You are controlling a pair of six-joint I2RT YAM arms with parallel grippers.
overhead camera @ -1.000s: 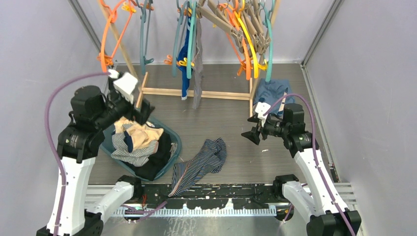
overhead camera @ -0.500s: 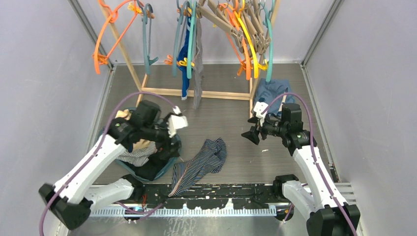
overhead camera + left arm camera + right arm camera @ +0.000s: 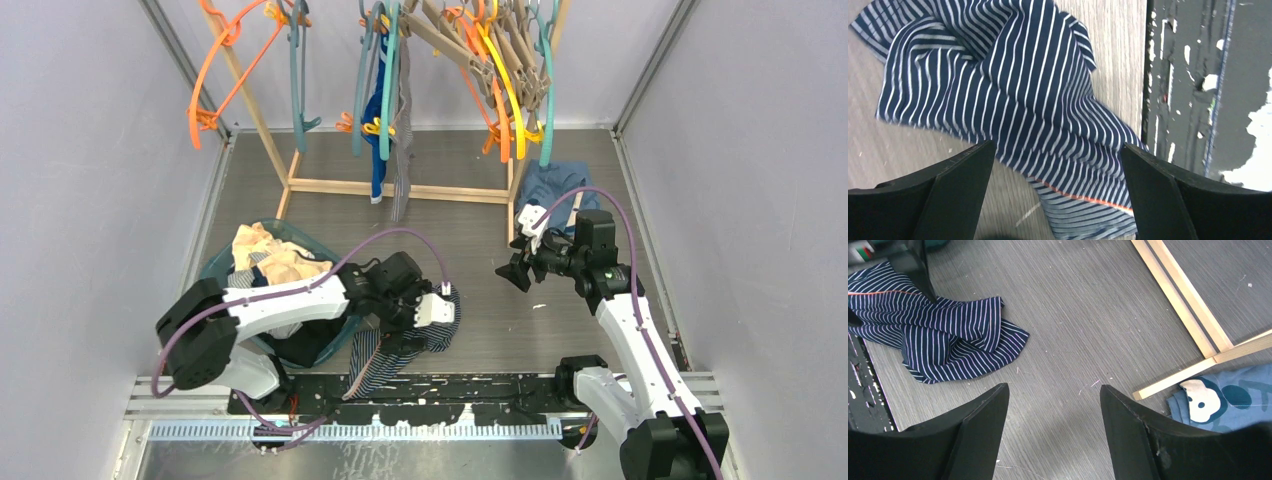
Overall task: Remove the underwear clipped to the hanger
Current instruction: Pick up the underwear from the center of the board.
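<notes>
Left gripper [image 3: 1055, 162] is spread all the way and gripping nothing, with the striped underwear [image 3: 1013, 85] lying right under it on the floor [image 3: 1118, 40]. Right gripper [image 3: 1054, 395] is partway open and empty too, bare floor below it, same underwear further out to its left.

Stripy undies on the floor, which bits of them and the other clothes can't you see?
- Top view: the left arm covers the middle of the striped underwear and part of the basket.
- Left wrist view: the left end effector and the bottom edge cut off its lower hem.
- Right wrist view: the cartoon-face garment runs off the right edge.
- Top view: how the hanging underwear is clipped on is too small to see.
</notes>
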